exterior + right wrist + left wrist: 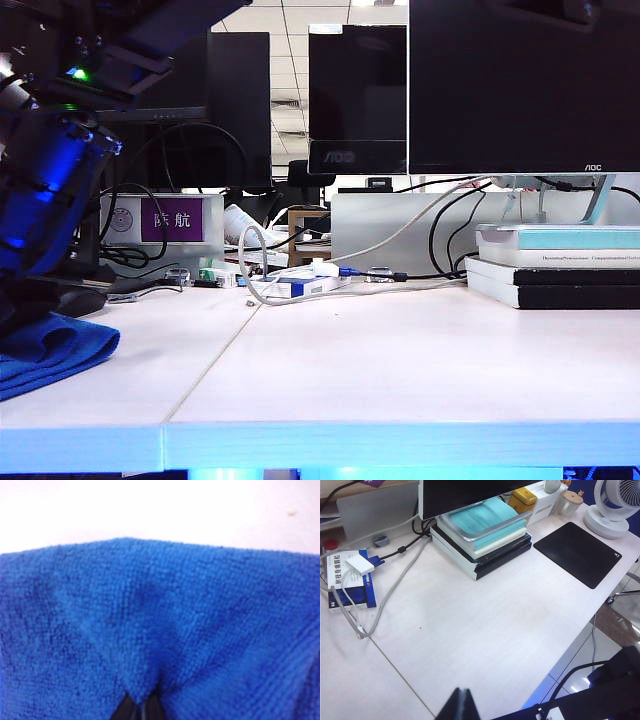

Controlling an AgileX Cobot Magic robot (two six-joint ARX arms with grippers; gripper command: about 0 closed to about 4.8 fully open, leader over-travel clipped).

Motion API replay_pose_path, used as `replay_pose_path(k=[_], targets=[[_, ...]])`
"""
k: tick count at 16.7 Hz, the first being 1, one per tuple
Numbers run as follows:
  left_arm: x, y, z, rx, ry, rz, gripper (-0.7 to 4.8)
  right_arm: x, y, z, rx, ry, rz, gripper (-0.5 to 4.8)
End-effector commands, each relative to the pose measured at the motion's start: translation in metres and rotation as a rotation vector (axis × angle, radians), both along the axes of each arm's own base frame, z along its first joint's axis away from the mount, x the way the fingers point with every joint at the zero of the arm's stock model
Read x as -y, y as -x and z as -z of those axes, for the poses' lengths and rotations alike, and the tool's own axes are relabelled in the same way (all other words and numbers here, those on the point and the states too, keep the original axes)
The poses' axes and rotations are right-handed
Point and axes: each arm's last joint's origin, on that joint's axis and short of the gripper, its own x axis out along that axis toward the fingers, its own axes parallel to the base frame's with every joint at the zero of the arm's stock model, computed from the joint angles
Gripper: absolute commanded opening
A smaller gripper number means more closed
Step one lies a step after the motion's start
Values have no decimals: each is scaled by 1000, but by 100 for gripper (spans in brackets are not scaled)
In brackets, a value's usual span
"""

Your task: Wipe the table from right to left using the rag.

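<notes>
Right pincer [141, 706] pinching the rag [150, 620] at the bench's [400, 370] left end; thin hold, could slip; left pincer [460, 705] aloft, state unclear.

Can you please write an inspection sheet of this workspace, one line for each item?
Surface: white table, two panels with a thin seam, bare in the middle.
Job's things: blue rag on the table's left end.
Clutter: stack of books, small blue box, black mouse pad.
Grippers: right gripper shut on the rag; left gripper raised above the table, holding nothing, jaws not readable.
Cables: grey cable looping over the table.
Surroundings: monitors, white fan.
</notes>
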Motion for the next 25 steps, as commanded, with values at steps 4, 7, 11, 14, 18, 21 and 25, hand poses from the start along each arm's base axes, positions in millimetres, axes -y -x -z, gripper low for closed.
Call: replay_pose_path(k=[4,7,11,14,18,21,25], targets=[[-5,8,-2,-11,-53,-67,-5,3,2,7,-23,59,8,-6],[-7,13,-9,15,-60,-96,-5,5,2,7,-26,67,6,128],[-13,22,-9,6,-111,-176,-5,7,1,-2,-21,61,7,160],[-18,28,-5,-18,-182,-265,-5,12,-1,-18,-8,37,14,160],[-23,32,3,-76,-300,-342,-5,18,-5,-32,-4,21,23,160],[-33,33,7,-127,-326,-427,-5,21,-6,-38,-8,21,27,177],[-54,28,12,-192,-267,-537,-5,27,-10,-47,-1,8,39,188]])
